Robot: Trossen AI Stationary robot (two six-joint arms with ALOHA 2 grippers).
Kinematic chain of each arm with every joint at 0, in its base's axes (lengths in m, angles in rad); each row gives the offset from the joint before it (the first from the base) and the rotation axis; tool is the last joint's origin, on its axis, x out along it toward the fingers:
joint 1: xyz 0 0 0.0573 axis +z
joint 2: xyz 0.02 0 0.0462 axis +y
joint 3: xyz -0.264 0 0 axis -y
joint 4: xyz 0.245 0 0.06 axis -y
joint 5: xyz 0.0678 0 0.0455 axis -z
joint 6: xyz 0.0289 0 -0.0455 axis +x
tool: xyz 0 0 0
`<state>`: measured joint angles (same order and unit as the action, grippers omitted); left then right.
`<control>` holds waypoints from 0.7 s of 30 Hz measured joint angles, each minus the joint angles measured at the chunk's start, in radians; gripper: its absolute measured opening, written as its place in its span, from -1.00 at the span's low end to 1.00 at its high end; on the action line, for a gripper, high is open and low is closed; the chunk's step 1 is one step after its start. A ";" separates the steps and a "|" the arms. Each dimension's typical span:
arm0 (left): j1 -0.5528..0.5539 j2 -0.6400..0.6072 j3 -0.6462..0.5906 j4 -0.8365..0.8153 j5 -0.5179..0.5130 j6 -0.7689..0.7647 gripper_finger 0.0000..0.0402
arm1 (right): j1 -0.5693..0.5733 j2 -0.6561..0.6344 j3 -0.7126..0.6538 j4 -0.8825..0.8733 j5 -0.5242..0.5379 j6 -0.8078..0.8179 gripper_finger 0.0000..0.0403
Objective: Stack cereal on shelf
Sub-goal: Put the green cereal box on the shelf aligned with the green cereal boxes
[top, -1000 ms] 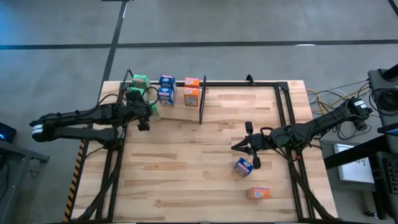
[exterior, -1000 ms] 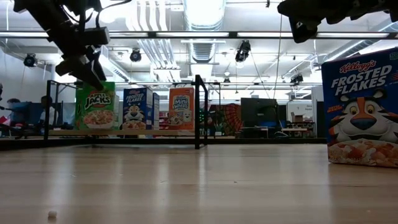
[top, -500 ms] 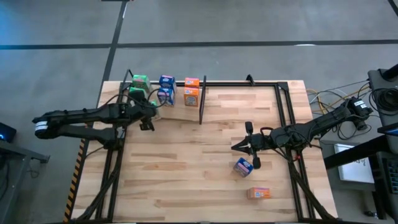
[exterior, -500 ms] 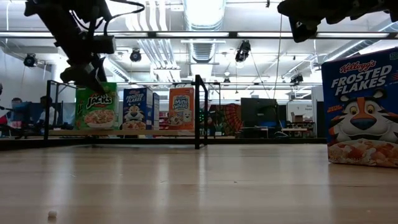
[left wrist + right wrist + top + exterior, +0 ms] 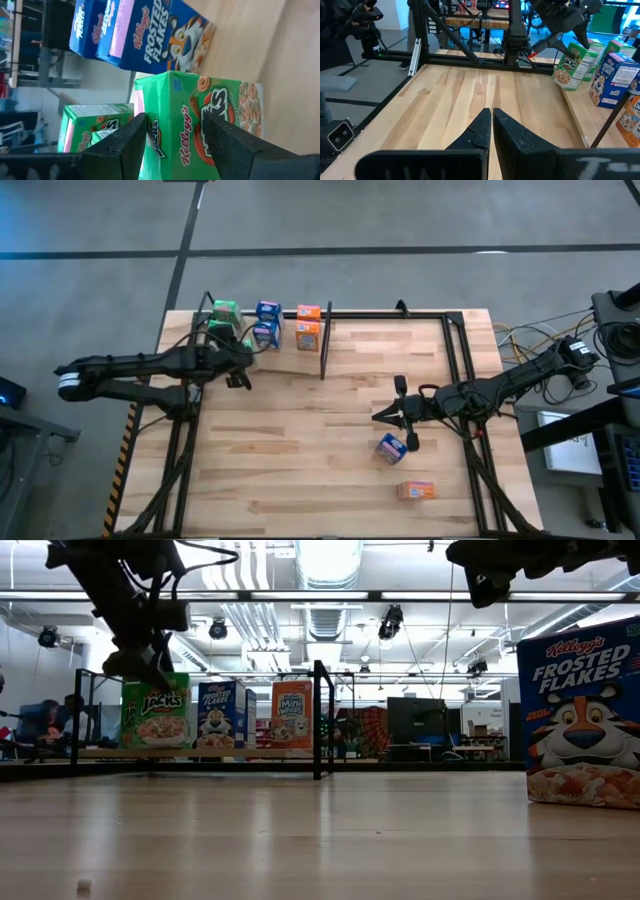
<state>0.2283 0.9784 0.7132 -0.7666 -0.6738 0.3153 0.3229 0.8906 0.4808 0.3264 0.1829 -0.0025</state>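
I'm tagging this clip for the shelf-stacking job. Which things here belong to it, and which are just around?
Belongs to the job:
- green cereal box between the left gripper fingers
- shelf with boxes on it
- blue box and orange box loose on the table

Just around:
- right gripper, waiting shut above the table
- cables off the table's right side

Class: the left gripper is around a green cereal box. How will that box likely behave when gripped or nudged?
The green cereal box looks like thin cardboard, so probably light and crushable. Standing upright, it may tip if nudged. The left gripper straddles it.
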 joint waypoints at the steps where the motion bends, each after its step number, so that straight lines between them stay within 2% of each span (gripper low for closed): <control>1: 0.000 0.005 0.000 0.001 -0.005 0.000 -0.10 | 0.000 0.000 0.000 0.000 0.000 0.000 -0.96; 13: -0.006 0.029 0.000 0.000 -0.003 -0.014 -0.10 | 0.000 0.000 0.000 0.001 0.001 0.001 -0.96; 21: -0.051 0.041 -0.002 0.007 -0.021 -0.062 -0.10 | 0.000 0.000 0.000 0.001 0.002 0.004 -0.96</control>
<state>0.1773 1.0190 0.7113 -0.7601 -0.6945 0.2537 0.3229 0.8906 0.4808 0.3275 0.1845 0.0012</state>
